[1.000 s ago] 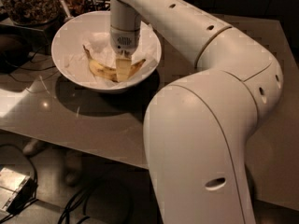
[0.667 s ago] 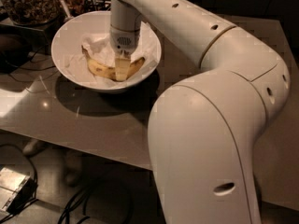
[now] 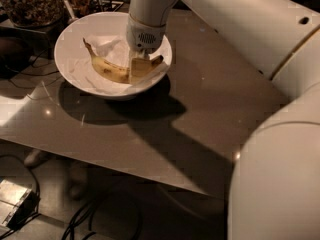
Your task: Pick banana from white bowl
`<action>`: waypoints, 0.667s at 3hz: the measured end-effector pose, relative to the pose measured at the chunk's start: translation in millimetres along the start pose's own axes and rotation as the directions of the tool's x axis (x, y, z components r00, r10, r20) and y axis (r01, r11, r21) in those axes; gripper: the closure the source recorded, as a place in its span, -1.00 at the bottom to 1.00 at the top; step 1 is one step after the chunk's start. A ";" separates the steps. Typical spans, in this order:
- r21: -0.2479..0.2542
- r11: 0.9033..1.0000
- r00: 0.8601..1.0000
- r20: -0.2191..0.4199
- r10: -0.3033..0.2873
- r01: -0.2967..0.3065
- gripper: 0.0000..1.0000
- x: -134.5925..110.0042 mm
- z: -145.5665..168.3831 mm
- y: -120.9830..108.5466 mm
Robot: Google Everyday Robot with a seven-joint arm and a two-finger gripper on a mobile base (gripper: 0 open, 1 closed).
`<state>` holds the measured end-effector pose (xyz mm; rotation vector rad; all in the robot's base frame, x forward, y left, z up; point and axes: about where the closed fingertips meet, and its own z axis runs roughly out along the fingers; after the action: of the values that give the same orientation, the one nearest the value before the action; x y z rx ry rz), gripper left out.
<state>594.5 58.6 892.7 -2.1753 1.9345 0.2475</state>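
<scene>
Camera view shows one banana (image 3: 111, 72), one white bowl (image 3: 64, 40), one arm (image 3: 235, 24) and one claw (image 3: 137, 74). The banana is a single curved yellow fruit with small brown specks. Its thin dark stem points toward 10 o'clock in the bowl and its blunter end is near the rim at 3 o'clock. It is held by the claw over the bowl, being lifted off the crumpled white paper (image 3: 107, 46) that lines the inside. The bowl is wide, round and glossy, and stands on the brownish surface (image 3: 200, 109) toward its 10 o'clock corner, throwing a dark shadow to 5 o'clock.

The claw hangs straight down from the white wrist into the bowl and reaches the banana right of its middle, covering part of it. The claw is clamped on the fruit.

Beyond the bowl at 10 o'clock stands a dark glass jar (image 3: 27, 4) filled with brown bits. Below the surface, at 7 o'clock, black cables (image 3: 85, 219) lie on the floor.
</scene>
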 end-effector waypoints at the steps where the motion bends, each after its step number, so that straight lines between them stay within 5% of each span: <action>1: 0.021 0.998 0.999 0.014 -0.052 0.052 1.00 -4.3 -25.6 29.2; 2: 0.034 0.996 0.996 0.027 -0.088 0.087 1.00 -4.1 -45.1 58.0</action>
<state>535.5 43.8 934.2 -2.2168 1.8099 0.2285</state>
